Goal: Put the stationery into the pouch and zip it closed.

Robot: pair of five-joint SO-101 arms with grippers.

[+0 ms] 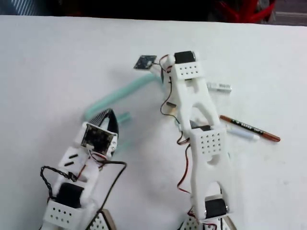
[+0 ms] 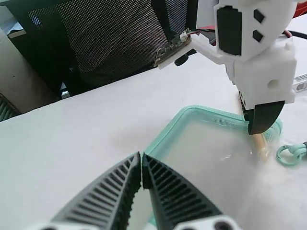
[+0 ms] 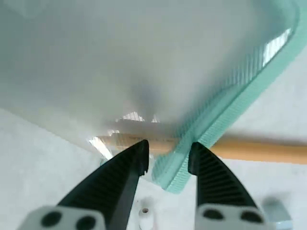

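The translucent pouch (image 1: 122,93) with a teal zip edge lies left of centre. My left gripper (image 2: 142,168) is shut on its near edge (image 2: 165,139), and it also appears in the high view (image 1: 109,120). At the pouch's far corner my right gripper (image 3: 168,153) is open, its fingers standing either side of the teal edge (image 3: 225,110). A wooden pencil (image 3: 259,149) lies just beyond those fingers, one end under the translucent wall; the same pencil (image 2: 259,143) sits below the right arm's finger (image 2: 261,117). A teal zip ring (image 2: 289,154) lies beside that corner.
Right of the right arm lie a brown pencil (image 1: 250,128), a white pen (image 1: 243,133) and a small white barcoded item (image 1: 218,86). The right arm (image 1: 207,143) stretches up the table's middle. Dark chairs (image 2: 115,38) stand beyond the far table edge.
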